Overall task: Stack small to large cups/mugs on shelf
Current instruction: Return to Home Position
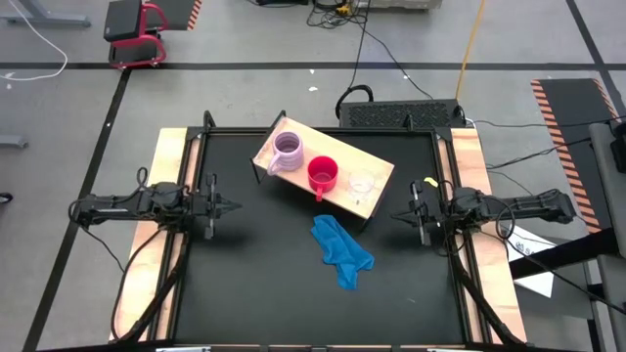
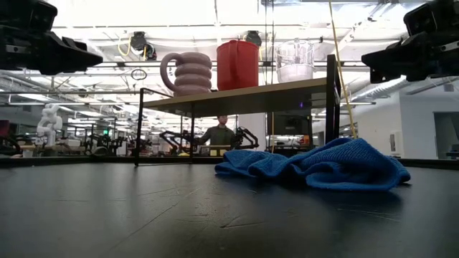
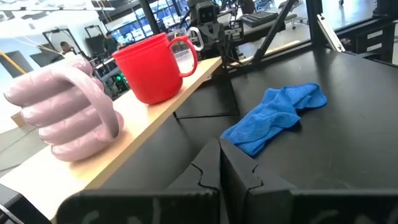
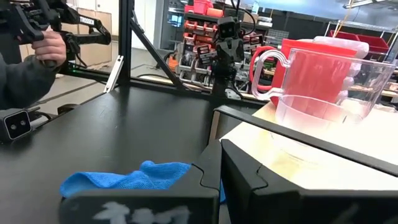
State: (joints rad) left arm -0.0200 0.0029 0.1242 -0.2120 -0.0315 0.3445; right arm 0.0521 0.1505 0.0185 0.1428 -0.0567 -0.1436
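Observation:
Three cups stand upright in a row on the light wooden shelf (image 1: 381, 168), which sits aslant at the table's far middle: the ribbed lilac-pink mug (image 1: 289, 151) (image 3: 65, 112), the red mug (image 1: 323, 174) (image 3: 149, 68) and the clear cup (image 1: 363, 183) (image 4: 323, 93). My left gripper (image 1: 235, 206) (image 3: 219, 167) hovers shut at the table's left, away from the shelf. My right gripper (image 1: 395, 215) (image 4: 220, 163) hovers shut at the table's right, just off the shelf's clear-cup end. Neither touches anything.
A crumpled blue cloth (image 1: 341, 250) (image 2: 315, 166) lies on the black tabletop (image 1: 264, 284) near of the shelf, between the two grippers. The shelf stands on thin dark legs (image 2: 332, 107). A person's hand (image 4: 53, 46) shows in the room beyond the table.

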